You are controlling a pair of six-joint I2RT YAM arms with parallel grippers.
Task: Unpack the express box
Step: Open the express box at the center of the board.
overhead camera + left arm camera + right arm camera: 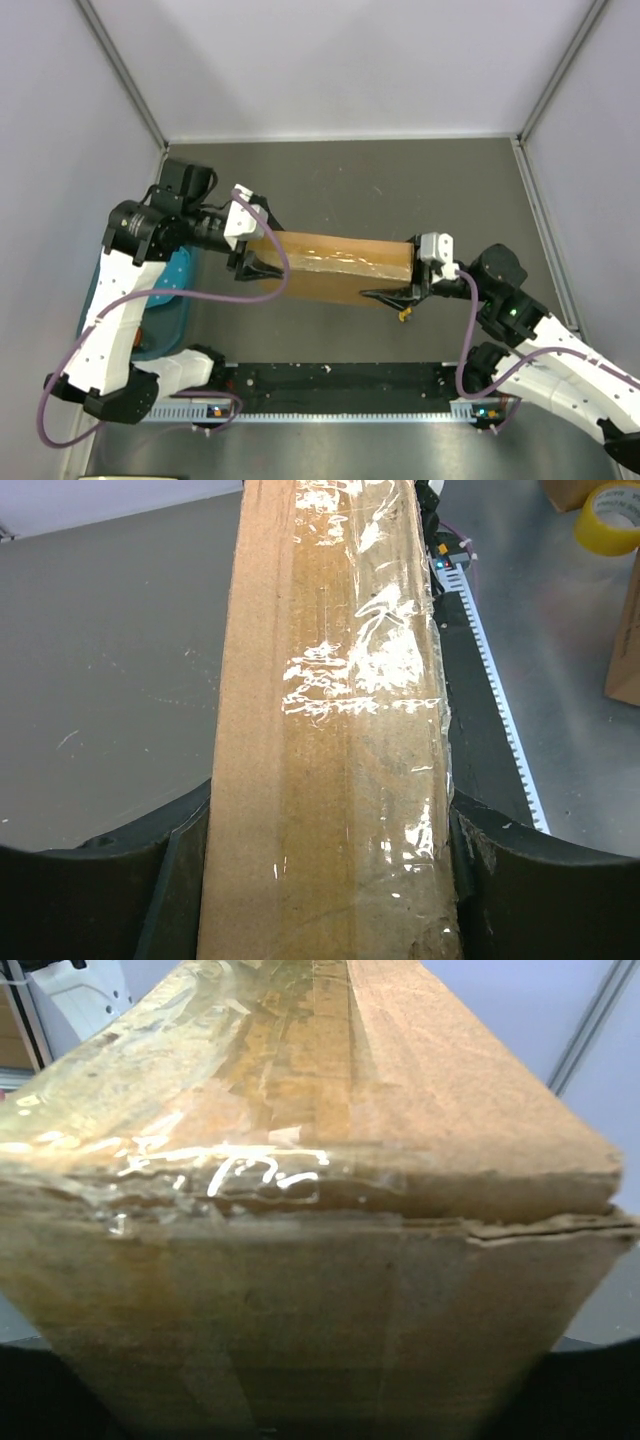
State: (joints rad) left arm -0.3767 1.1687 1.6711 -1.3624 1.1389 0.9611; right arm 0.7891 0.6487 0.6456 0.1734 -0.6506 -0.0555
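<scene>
The express box (335, 265) is a flat brown cardboard box held up in the air above the middle of the table, with shiny clear tape along its top seam (370, 670). My left gripper (250, 265) is shut on its left end; in the left wrist view the dark fingers (120, 880) press against both faces of the box (300, 810). My right gripper (400, 290) straddles the right end. In the right wrist view the box's taped end (320, 1260) fills the frame, and only dark finger edges (590, 1390) show at the bottom corners, against the cardboard.
A small yellow utility knife (403, 316) lies on the table just under the right gripper. A blue bin (170, 300) sits at the left edge. A black rail (330, 385) runs along the front. Beyond it are a yellow tape roll (610, 520) and another brown carton (625, 630).
</scene>
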